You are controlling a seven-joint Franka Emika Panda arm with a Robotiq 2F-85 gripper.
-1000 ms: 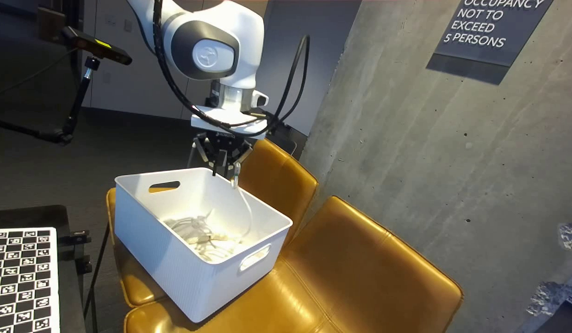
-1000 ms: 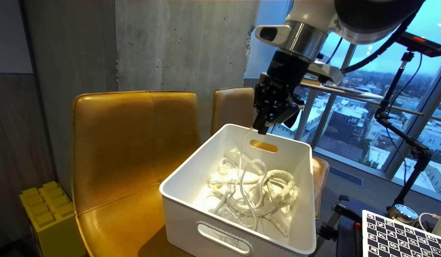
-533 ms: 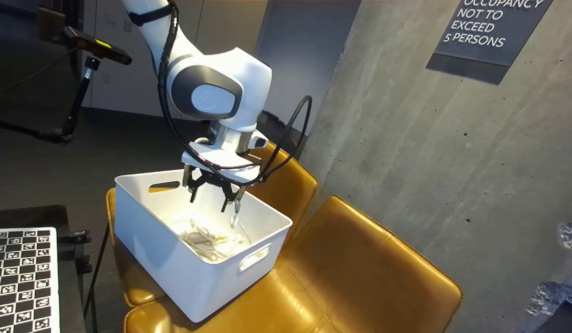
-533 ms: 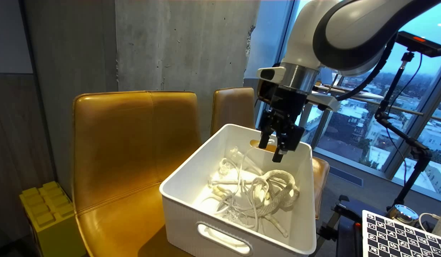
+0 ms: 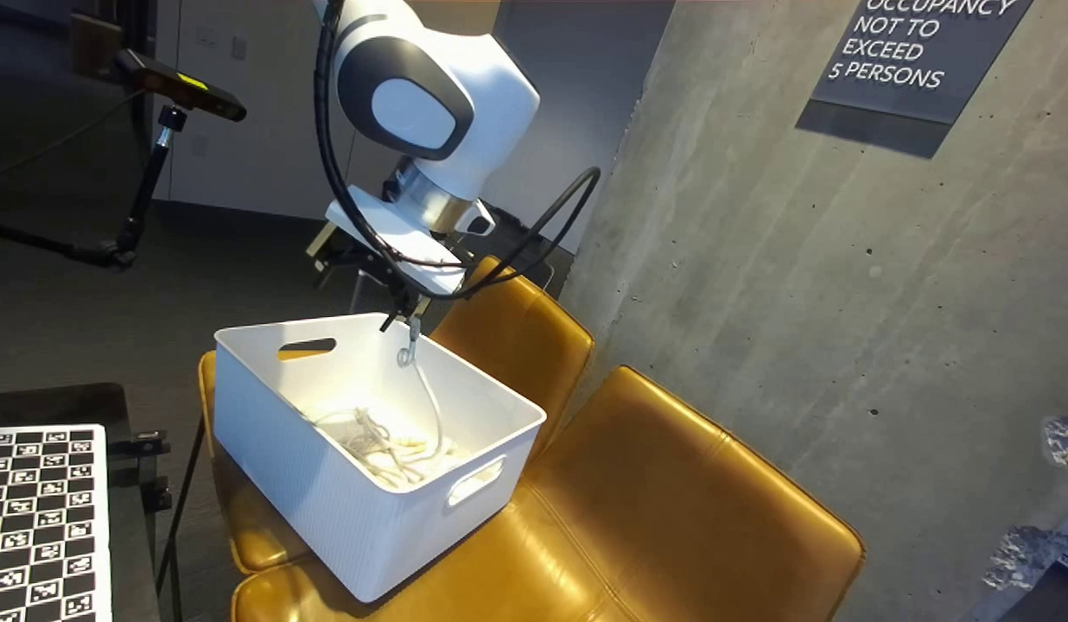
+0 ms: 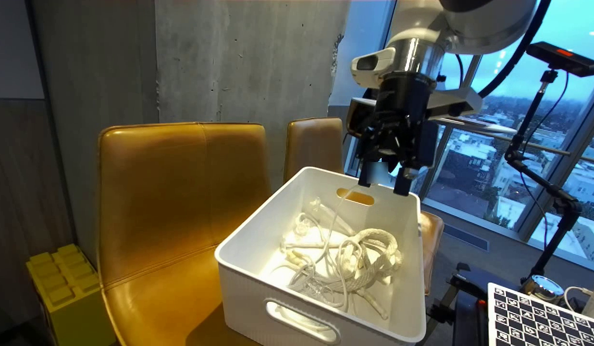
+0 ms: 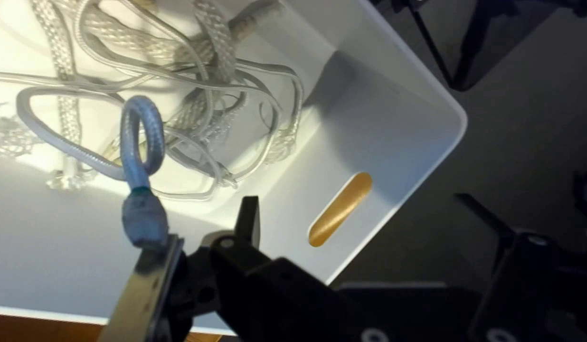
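Your gripper masks the white bin around one corner in the wrist view, whose top and left edges crop the ropes. In an exterior view, the bin's long near wall hides some of them. You cannot read the tiny marks on the checkered board.

This looked like a small office meeting room. A sign reading in part "OCCUPANCY NOT TO EXCEED 5 PERSONS" hung on a bare concrete wall beyond the top edges of tan leather chairs. In an exterior view, large windows past the rear chair's right edge overlooked city buildings. A robot arm, a camera and a checkered marker board suggested robotics lab equipment.
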